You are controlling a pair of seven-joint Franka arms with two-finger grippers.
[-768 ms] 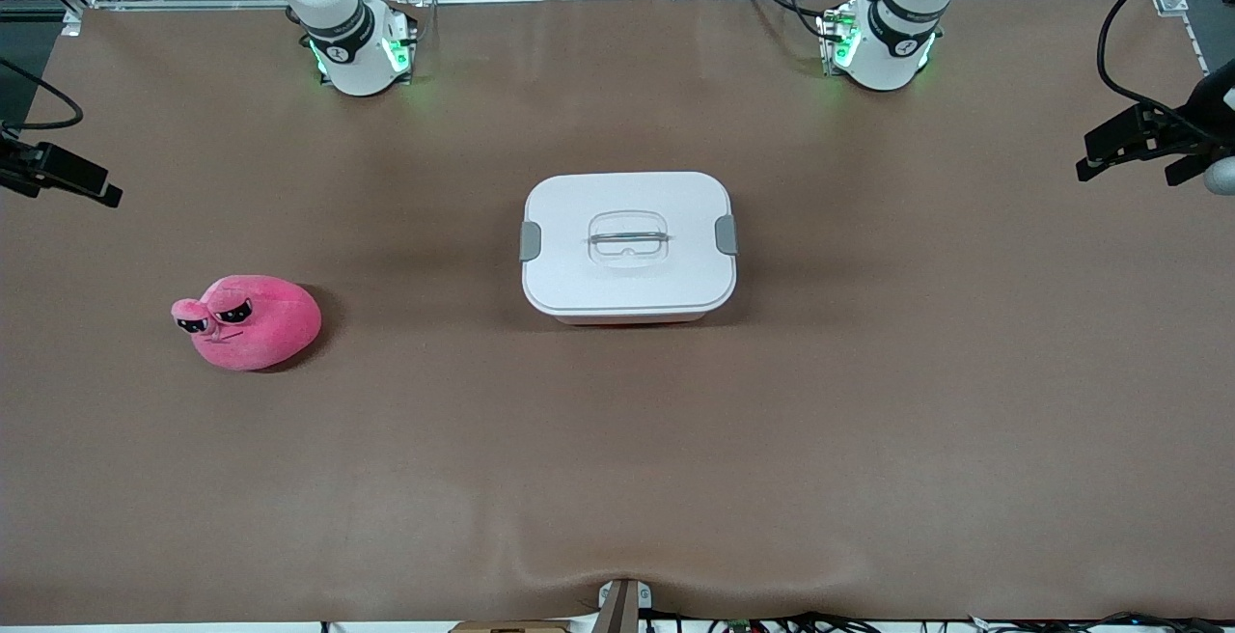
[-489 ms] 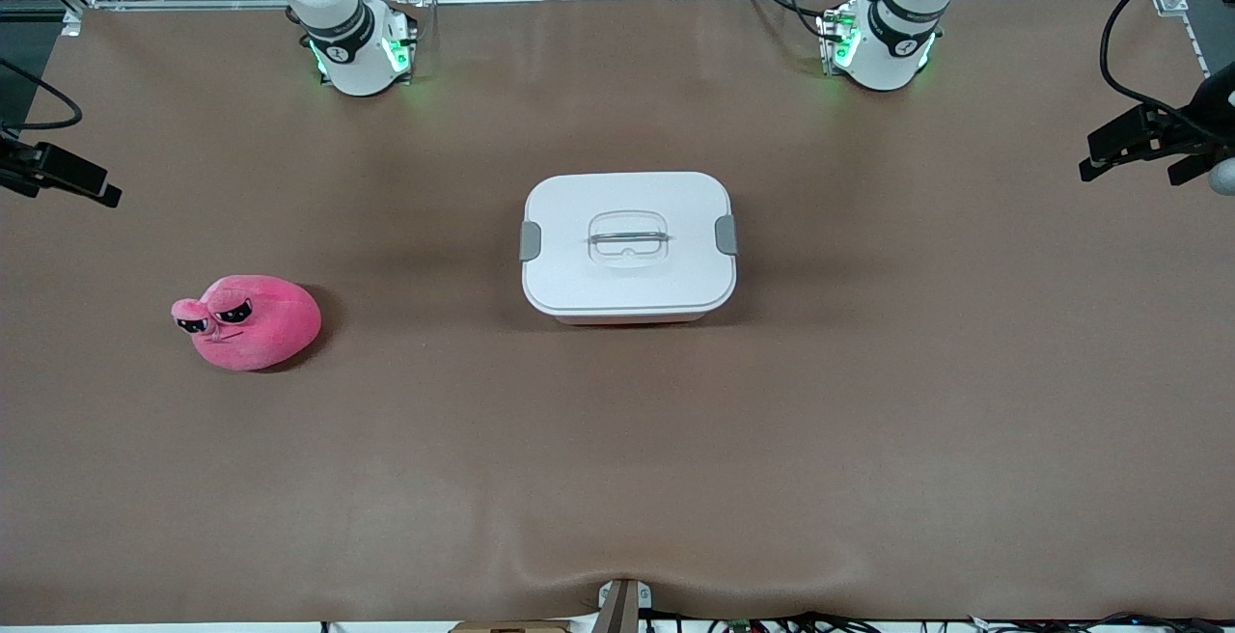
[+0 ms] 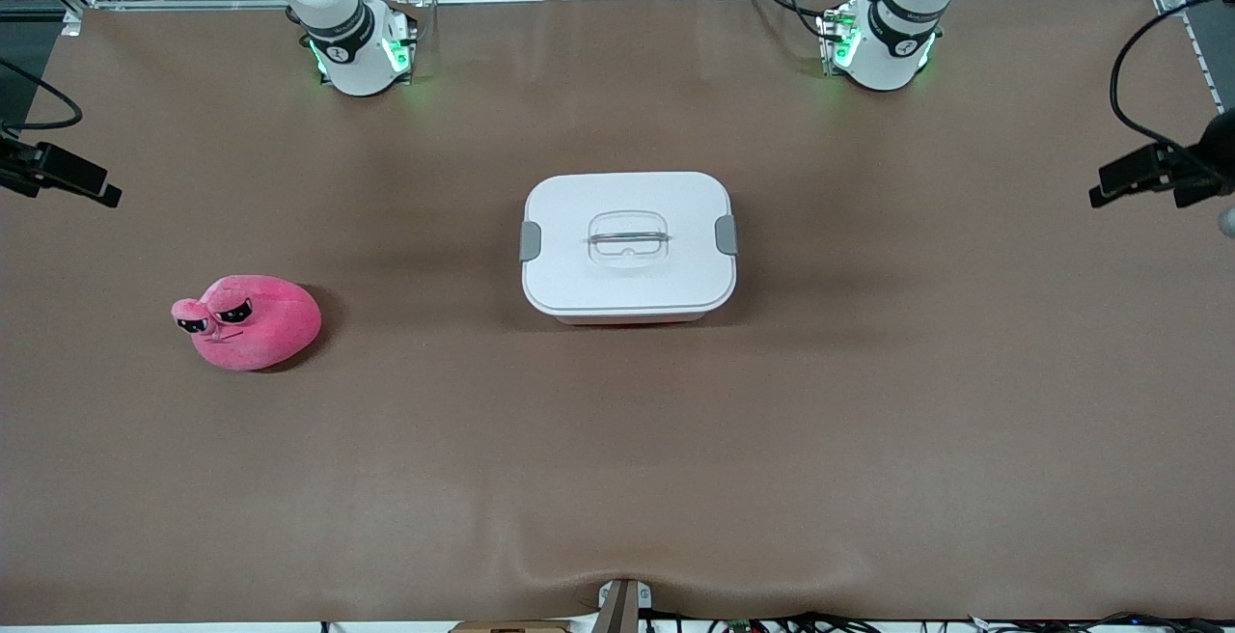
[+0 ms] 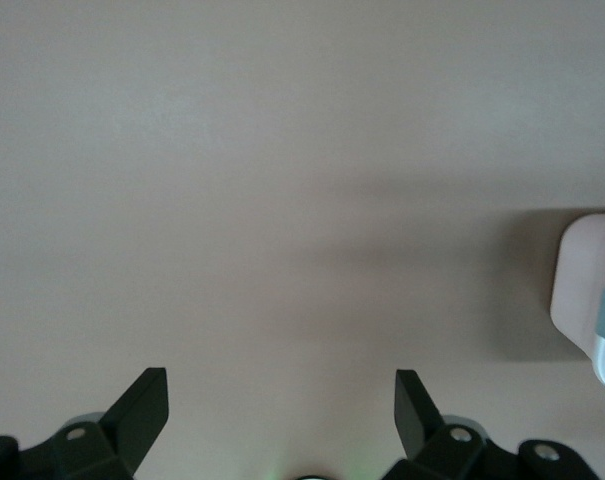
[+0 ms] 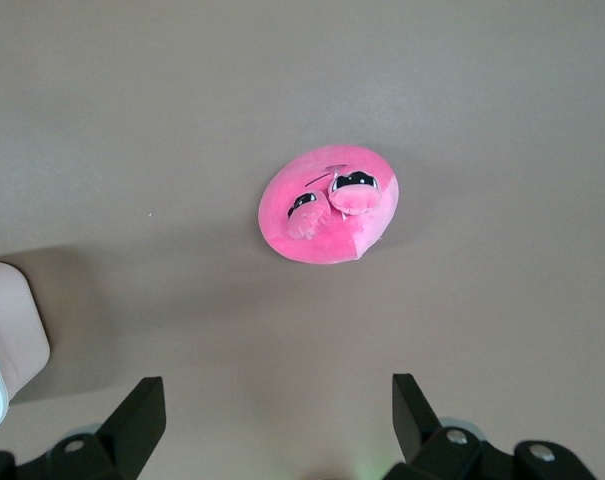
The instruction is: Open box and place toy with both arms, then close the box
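The box (image 3: 628, 244) sits on the brown table (image 3: 617, 459), about midway between the two arms' ends, and serves here as the landmark; its white lid (image 3: 627, 276) is on, with a grey clip (image 3: 530, 241) at the end toward the right arm and another grey clip (image 3: 727, 234) at the end toward the left arm, both lying flat against the lid's edge; the clear recessed handle (image 3: 628, 238) lies in the middle of the lid.

The toy (image 3: 248, 321) — a pink plush blob with droopy black-and-white eyes — rests on the table well apart from the box, toward the right arm's end and a little nearer to the front camera than the box; nothing touches it.

The right pincer (image 5: 279, 400) hangs in the air over bare table at the right arm's end, off past the toy from the box; its fingers (image 5: 142, 410) stand wide apart and hold nothing; its wrist view looks down on the toy with a corner of the box at the edge of the picture.

The left pincer (image 4: 282, 398) hangs over bare table at the left arm's end, well apart from the box; its fingers (image 4: 412, 400) are likewise spread wide and empty; its wrist view catches only one end of the box — the pinkish base and one grey clip.
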